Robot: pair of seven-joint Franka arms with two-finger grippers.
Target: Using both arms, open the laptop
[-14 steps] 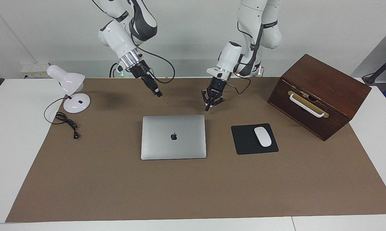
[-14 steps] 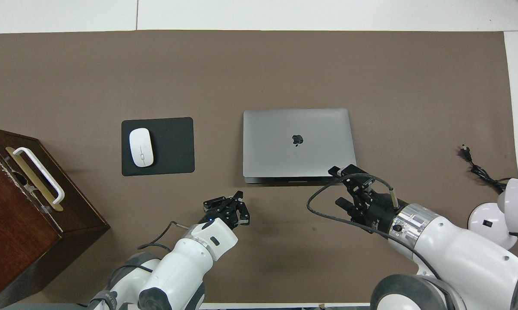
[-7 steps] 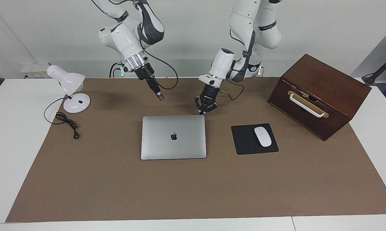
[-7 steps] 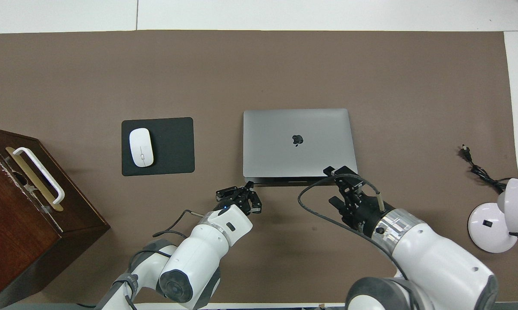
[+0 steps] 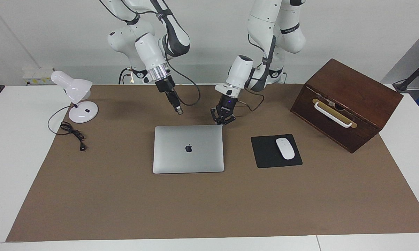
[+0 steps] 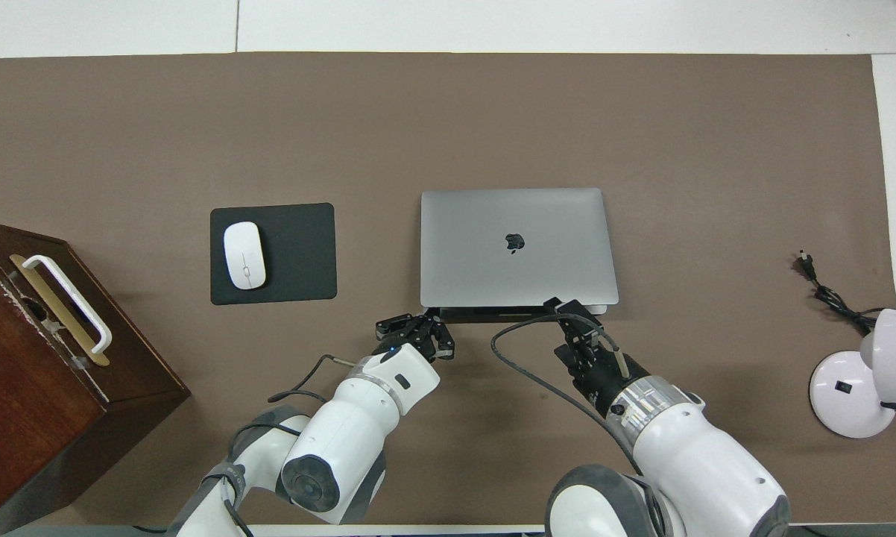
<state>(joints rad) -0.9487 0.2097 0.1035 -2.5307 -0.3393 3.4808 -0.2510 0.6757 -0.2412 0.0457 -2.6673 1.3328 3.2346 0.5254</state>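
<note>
The silver-grey laptop, lid slightly open with a dark logo at its centre, lies mid-table on the brown mat. The left gripper, fingertips together, hangs at its robot-side corner; the right gripper hovers over the mat near that same robot-side edge, its fingers wide open.

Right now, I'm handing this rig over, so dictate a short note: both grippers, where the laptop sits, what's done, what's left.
Left gripper: shut, holding nothing, low at the corner of the thin silver-grey metal laptop nearest the robots, toward the left arm's end; contact unclear.
Right gripper: raised over the brown mat just robot-side of the laptop, touching nothing.
Laptop: lid slightly open, mid-mat, beside the black mouse pad with the white mouse.
Done: both arms brought to the laptop's robot-side edge.
Left: lift the lid with one arm while steadying the base with the other.
</note>
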